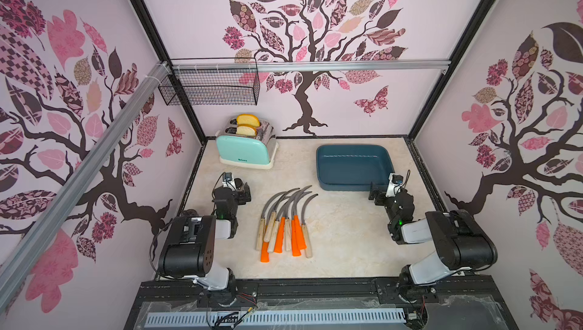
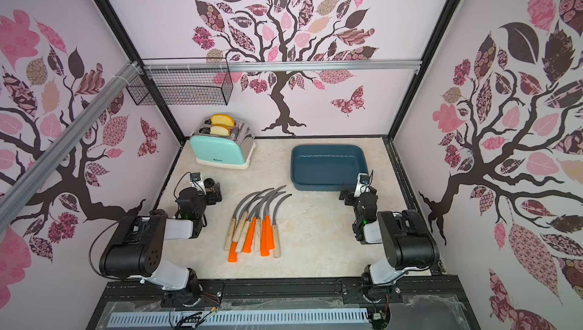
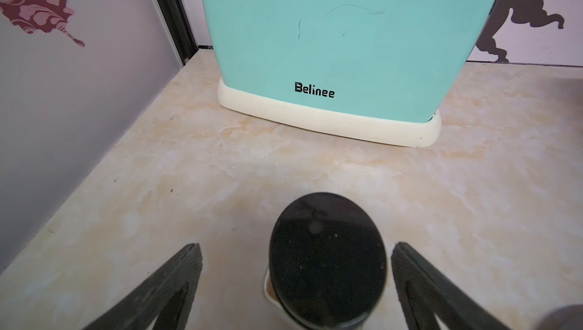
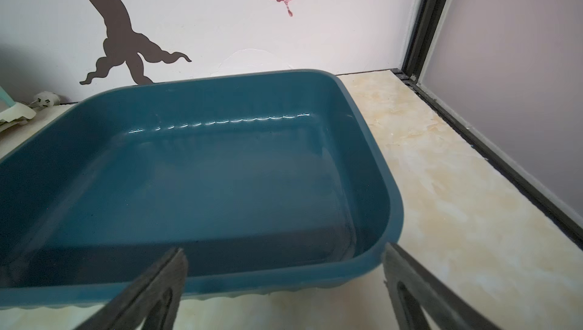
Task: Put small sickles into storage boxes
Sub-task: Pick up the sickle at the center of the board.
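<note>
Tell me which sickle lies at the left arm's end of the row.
The pale wood-handled sickle at the row's outer edge, nearest the left gripper; every other sickle, orange-handled ones included, lies farther toward the right gripper.

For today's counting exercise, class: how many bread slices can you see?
2. One slice sits in the toaster's back slot, nearer the wall; the other slice in its front slot. None appears hidden.

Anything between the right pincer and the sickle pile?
No. In both top views the stretch between the right pincer and the pile of grey-bladed, orange- and wood-handled small sickles is bare marble-patterned tabletop.
</note>
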You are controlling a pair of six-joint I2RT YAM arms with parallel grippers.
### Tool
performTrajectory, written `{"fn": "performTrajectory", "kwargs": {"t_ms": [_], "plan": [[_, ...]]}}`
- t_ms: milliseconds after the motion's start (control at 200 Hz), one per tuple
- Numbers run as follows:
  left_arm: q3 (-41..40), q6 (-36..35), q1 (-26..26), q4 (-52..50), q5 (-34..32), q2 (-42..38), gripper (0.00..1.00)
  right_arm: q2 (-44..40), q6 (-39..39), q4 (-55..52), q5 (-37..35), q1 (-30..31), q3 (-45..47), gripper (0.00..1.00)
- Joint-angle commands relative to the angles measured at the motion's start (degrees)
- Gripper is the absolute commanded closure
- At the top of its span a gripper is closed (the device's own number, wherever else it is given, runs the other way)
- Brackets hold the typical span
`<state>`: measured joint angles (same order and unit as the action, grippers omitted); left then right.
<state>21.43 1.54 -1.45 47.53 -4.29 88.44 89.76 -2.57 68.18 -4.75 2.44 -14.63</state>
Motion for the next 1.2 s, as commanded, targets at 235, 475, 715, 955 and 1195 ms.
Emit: {"fn": "performTrajectory", "kwargs": {"t_ms": [235, 475, 715, 955, 1195], "plan": [[0.96, 0.2, 0.17, 1.4, -0.36, 0.81, 0.02, 0.6, 0.34, 0.44, -0.77, -0.3, -1.3, 0.01], [0.99, 0.13, 0.21, 1.32, -0.36, 0.77, 0.02, 0.51, 0.36, 0.46, -0.74, -0.25, -1.27, 0.01], [0.85, 0.13, 0.16, 1.45, -0.36, 0.67, 0.02, 0.59, 0.37, 0.42, -0.83, -0.26, -1.23, 0.01], [0.5, -0.11, 0.18, 1.97, -0.21, 0.49, 0.02, 0.62, 0.37, 0.45, -0.85, -0.38, -1.29, 0.01], [6.61, -1.6, 0.17, -15.23, 3.78, -8.29, 0.02, 0.44, 0.17, 0.9, -1.57, -0.28, -0.94, 0.01]]}}
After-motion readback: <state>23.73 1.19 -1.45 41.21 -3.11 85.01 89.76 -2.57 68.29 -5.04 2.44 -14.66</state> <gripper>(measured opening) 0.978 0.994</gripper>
